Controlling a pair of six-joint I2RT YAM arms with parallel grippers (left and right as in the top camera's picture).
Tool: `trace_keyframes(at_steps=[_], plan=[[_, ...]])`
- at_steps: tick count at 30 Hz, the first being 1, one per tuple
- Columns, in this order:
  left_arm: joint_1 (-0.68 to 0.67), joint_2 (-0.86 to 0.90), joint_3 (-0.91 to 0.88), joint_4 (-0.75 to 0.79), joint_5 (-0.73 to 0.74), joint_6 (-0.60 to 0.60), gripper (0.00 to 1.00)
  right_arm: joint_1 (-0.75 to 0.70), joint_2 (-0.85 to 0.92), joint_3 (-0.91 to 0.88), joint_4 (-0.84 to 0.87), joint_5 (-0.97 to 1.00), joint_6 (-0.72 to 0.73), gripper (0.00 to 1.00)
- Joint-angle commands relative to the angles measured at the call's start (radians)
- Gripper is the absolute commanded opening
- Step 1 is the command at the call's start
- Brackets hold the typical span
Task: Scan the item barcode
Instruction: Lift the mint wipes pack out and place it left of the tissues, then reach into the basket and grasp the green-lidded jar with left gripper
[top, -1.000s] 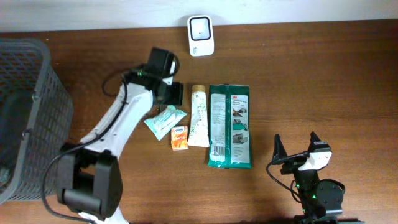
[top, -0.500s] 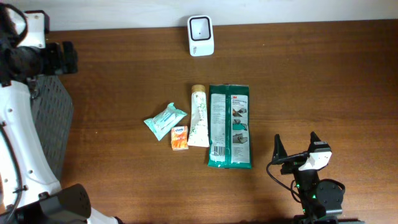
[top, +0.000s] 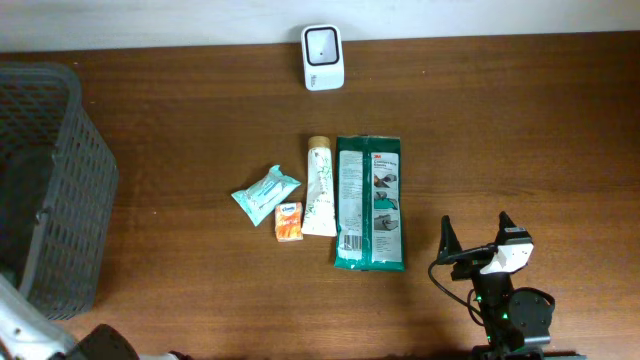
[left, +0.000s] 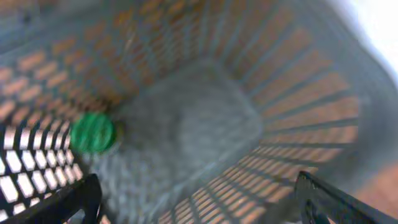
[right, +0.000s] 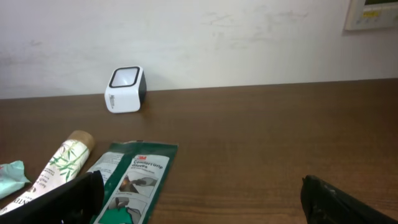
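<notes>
Lying in basket (left: 298, 124) beyond left fingers (left: 56, 202): green item (left: 92, 132).

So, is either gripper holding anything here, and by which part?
Nothing is held. The left gripper hangs open over the grey basket, empty; the right gripper is open and empty too.

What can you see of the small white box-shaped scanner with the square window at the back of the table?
The small white box-shaped scanner looks like smooth plastic with rounded corners. A dark-framed square window fills its tilted top face; one side looks dark grey. It stands upright at the back edge of the brown wooden table, close to the pale wall, though contact there cannot be judged. Only the table visibly touches it; the nearest item, a tan-capped tube, lies well apart.
</notes>
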Motion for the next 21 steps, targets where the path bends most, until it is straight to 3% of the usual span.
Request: trace_keyframes(at_steps=[1,5,8,12,21], plan=[[0.061,0.045,-0.174,0.016,-0.115,-0.071,0.97,-0.006,-0.006,-0.007,-0.001,-0.002,0.003,0.98],[0.151,0.047,-0.459,0.187,-0.227,-0.093,1.0,-0.006,-0.006,-0.007,-0.001,-0.002,0.003,0.98],[0.208,0.077,-0.578,0.333,-0.224,0.034,0.99,-0.006,-0.006,-0.007,-0.001,-0.002,0.003,0.98],[0.254,0.137,-0.593,0.438,-0.238,0.089,0.99,-0.006,-0.006,-0.007,-0.001,-0.002,0.003,0.98],[0.284,0.286,-0.593,0.498,-0.259,0.088,0.99,-0.006,-0.006,-0.007,-0.001,-0.002,0.003,0.98]])
